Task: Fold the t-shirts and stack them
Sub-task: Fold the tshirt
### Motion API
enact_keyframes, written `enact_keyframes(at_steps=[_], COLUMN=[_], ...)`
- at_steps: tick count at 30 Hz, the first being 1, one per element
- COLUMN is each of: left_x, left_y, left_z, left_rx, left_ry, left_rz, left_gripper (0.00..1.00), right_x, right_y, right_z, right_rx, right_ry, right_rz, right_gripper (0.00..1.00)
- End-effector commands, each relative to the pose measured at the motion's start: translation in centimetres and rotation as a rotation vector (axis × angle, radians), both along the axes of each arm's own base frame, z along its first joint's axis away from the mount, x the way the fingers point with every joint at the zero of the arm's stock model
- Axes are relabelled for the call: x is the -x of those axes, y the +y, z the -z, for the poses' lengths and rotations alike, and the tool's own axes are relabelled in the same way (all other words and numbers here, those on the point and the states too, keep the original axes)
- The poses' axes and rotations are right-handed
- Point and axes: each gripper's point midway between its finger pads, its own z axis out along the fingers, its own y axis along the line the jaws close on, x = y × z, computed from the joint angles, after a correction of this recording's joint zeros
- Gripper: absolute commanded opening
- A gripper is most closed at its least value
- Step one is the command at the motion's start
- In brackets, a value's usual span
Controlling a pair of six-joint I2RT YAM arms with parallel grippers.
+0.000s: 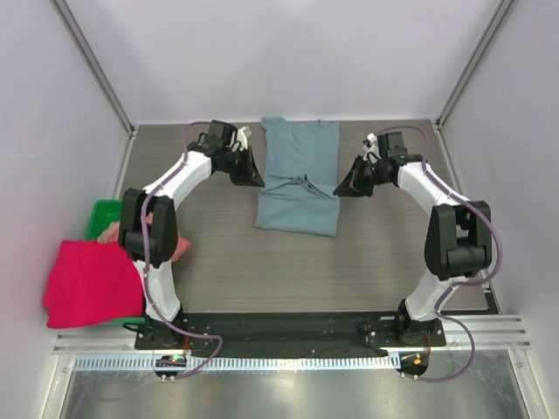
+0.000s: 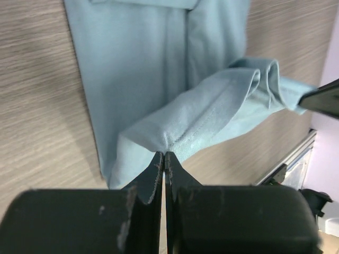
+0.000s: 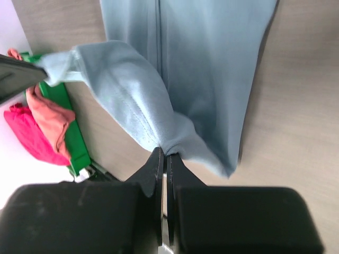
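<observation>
slate-blue t-shirt (image 1: 300, 179) lies lengthwise at the far middle of the wood-grain table (image 1: 262, 279), between my two arms. my left gripper (image 2: 163, 157) is pinched tight on a raised fold at the shirt's left edge. my right gripper (image 3: 163, 154) is clamped the same way on the right edge. the cloth between them is lifted in a ridge across the shirt. off to the left, the crimson-pink t-shirt (image 1: 90, 284) drapes over the green bin (image 1: 103, 214), with the salmon-pink t-shirt (image 3: 48, 114) bunched against it.
</observation>
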Motion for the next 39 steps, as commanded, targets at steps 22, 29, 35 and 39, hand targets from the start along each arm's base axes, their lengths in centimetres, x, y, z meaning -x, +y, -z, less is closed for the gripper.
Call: enact_keyframes(at_steps=[22, 29, 35, 39], left_x=[-9.2, -8.7, -5.9, -1.0], left_y=[0.0, 0.6, 1.6, 1.7], left_z=[3.5, 1.8, 0.4, 0.6], left_rx=[-0.133, -0.153, -0.159, -0.083], left_ry=[-0.147, -0.187, -0.146, 0.004], left_rz=[-0.025, -0.026, -0.05, -0.107], left_gripper=[0.3, 0.31, 0.33, 0.59], right_x=[-12.2, -13.4, -14.0, -11.9], right_y=[-0.9, -3.9, -4.7, -6.9], right_z=[2.5, 2.7, 0.6, -2.5], right_rx=[0.075, 0.131, 0.133, 0.117], right_ry=[-0.155, -0.181, -0.214, -0.231], right_rz=[0.009, 0.078, 0.124, 0.152], right_gripper=[0.07, 0.07, 0.53, 0.59])
